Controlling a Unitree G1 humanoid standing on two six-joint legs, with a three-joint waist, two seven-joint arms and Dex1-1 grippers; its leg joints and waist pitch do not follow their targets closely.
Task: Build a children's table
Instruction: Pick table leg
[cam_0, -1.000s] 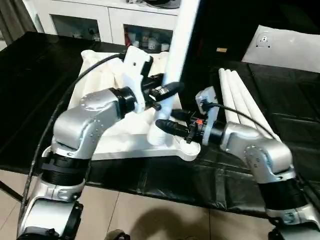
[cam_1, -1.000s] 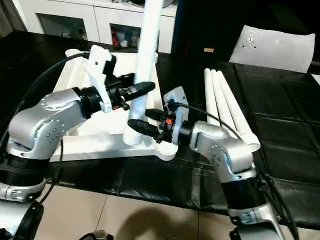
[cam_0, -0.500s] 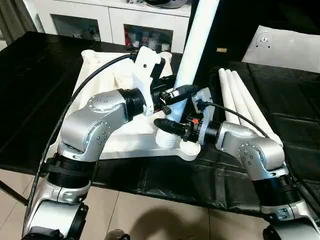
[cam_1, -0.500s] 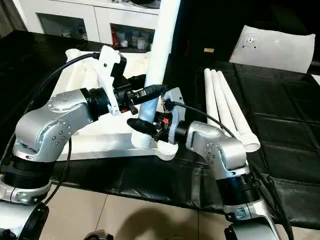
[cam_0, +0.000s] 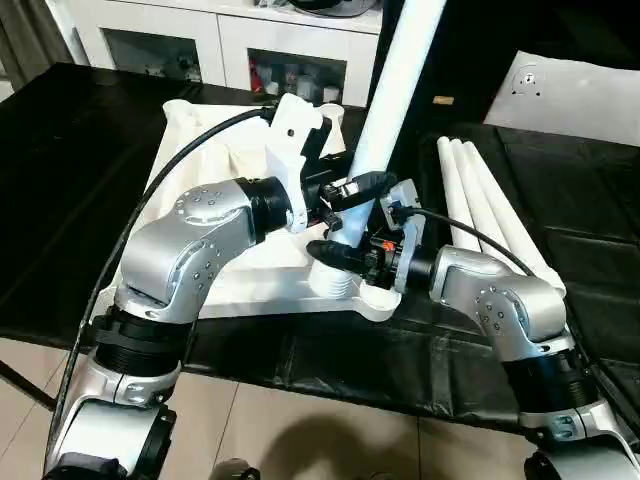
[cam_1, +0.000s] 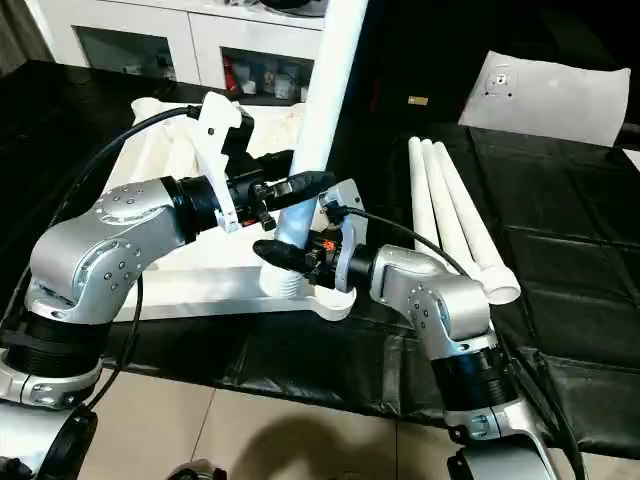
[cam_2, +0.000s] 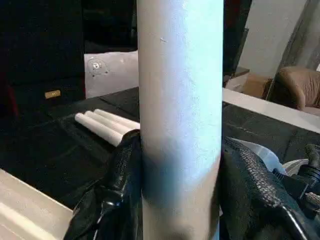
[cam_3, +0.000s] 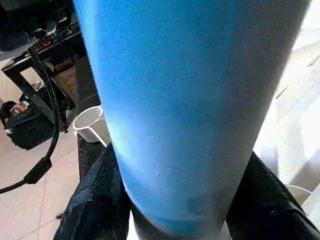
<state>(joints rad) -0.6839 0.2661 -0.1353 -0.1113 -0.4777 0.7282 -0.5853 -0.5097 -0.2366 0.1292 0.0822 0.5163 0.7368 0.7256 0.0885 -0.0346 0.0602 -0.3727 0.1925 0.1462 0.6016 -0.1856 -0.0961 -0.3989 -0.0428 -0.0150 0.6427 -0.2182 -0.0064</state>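
Note:
The children's table top (cam_0: 196, 150) lies upside down on the black-covered bench, ribbed side up. One white leg (cam_0: 398, 92) stands nearly upright, its lower end at the near right corner socket (cam_0: 368, 296). My left gripper (cam_0: 352, 189) is shut on this leg a little above its base; in the left wrist view its fingers (cam_2: 118, 190) press the leg (cam_2: 180, 100) from both sides. My right gripper (cam_0: 336, 253) holds the same leg lower down, just above the socket, with its black fingers (cam_3: 95, 200) flanking the leg (cam_3: 190, 100).
Three spare legs (cam_0: 488, 208) lie side by side on the bench right of the top. A flat white panel (cam_0: 578, 94) rests at the far right. White cabinets (cam_0: 200, 45) stand behind. The bench's front edge (cam_0: 330, 385) runs just below my forearms.
My left gripper has moved the leg slightly right, its base still at the corner socket. The right gripper's fingers have closed in on the leg's lower part.

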